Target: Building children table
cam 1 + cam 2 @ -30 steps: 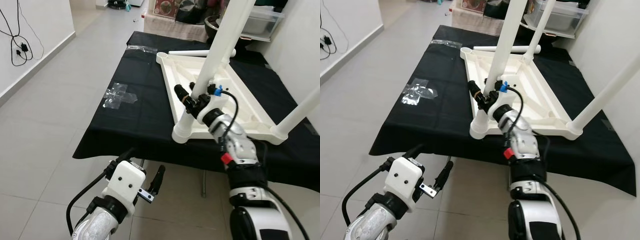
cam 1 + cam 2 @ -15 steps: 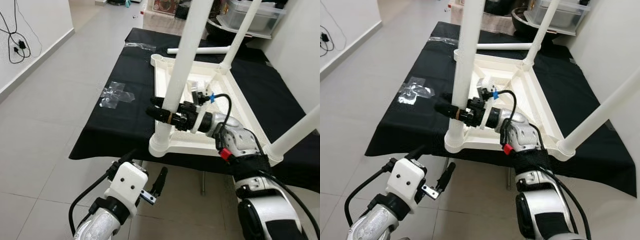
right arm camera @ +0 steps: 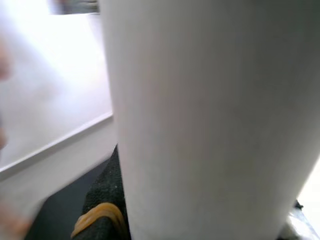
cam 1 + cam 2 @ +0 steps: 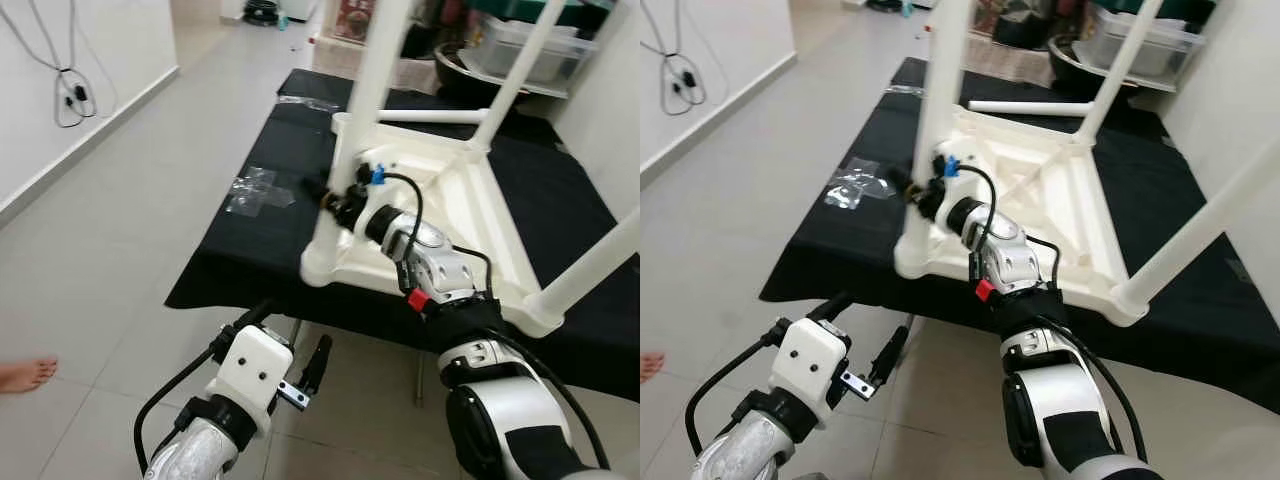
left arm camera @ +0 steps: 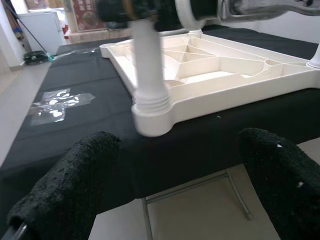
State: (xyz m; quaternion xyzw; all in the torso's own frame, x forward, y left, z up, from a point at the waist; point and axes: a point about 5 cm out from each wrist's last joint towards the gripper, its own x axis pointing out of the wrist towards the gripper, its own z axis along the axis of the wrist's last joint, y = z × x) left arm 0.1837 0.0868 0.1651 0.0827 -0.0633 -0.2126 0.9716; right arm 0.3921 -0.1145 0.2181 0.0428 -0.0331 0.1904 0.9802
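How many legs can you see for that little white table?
4. One upright leg at the near-left corner, held by the right hand; one upright at the far corner; one at the near-right corner; one loose leg lying behind the tabletop.

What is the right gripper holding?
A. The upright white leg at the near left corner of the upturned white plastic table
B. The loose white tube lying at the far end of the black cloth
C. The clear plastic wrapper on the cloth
A: the right gripper is closed around the upright white leg, just above its corner socket on the upturned white plastic table.
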